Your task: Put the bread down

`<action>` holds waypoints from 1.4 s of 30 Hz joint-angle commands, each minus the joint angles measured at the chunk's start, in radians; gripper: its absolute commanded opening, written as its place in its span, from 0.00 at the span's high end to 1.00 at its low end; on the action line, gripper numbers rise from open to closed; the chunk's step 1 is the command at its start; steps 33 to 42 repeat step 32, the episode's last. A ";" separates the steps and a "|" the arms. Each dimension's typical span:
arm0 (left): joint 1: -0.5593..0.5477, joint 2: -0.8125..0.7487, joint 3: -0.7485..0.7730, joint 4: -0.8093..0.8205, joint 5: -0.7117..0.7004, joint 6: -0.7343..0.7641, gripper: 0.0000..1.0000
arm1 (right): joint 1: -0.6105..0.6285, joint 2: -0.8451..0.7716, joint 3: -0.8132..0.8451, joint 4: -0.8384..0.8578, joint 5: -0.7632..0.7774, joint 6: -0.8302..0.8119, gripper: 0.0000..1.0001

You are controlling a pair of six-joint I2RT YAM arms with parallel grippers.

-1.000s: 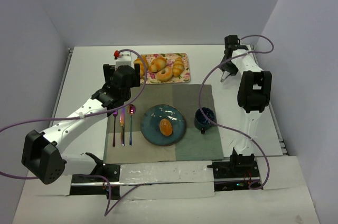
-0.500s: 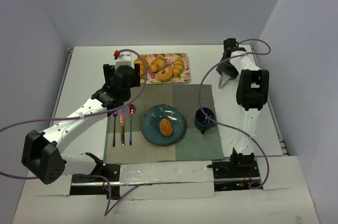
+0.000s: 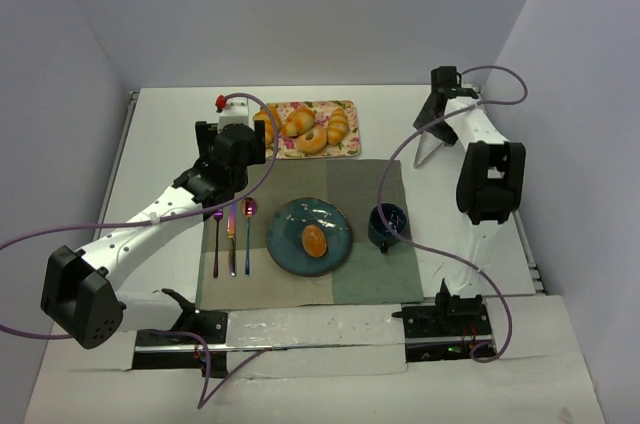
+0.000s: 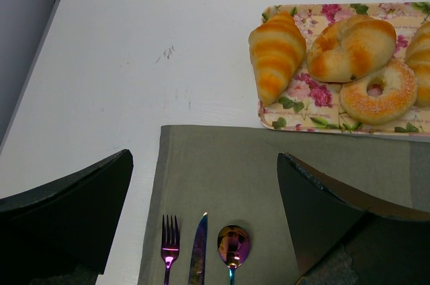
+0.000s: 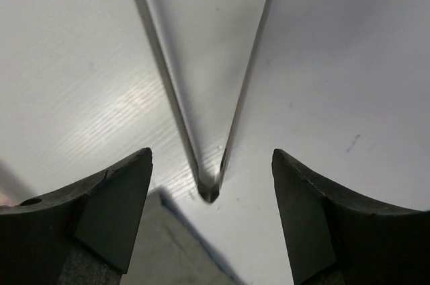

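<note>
The bread (image 3: 314, 240) lies on the blue plate (image 3: 285, 246), long axis pointing away from the bases. It is behind-right of the open, empty left fingers (image 4: 67, 204). The right fingers (image 5: 101, 211), spread clear of the tongs (image 5: 209, 189), are farther off.

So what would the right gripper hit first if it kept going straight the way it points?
Probably the tongs: their closed end sits between the open fingers of the right gripper, with the white table behind. How near they are is unclear.
</note>
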 commanded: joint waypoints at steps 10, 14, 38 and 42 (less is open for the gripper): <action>-0.004 -0.016 0.032 0.020 -0.005 -0.007 0.01 | 0.154 -0.549 -0.248 0.174 -0.079 -0.035 0.08; -0.006 -0.007 0.039 0.008 0.000 -0.010 0.01 | 0.272 -0.704 -0.358 0.226 -0.096 -0.042 0.00; -0.007 -0.027 0.036 0.016 -0.005 -0.005 0.01 | 0.410 -0.970 -0.535 0.346 -0.119 -0.111 0.00; -0.007 -0.027 0.036 0.016 -0.005 -0.005 0.01 | 0.410 -0.970 -0.535 0.346 -0.119 -0.111 0.00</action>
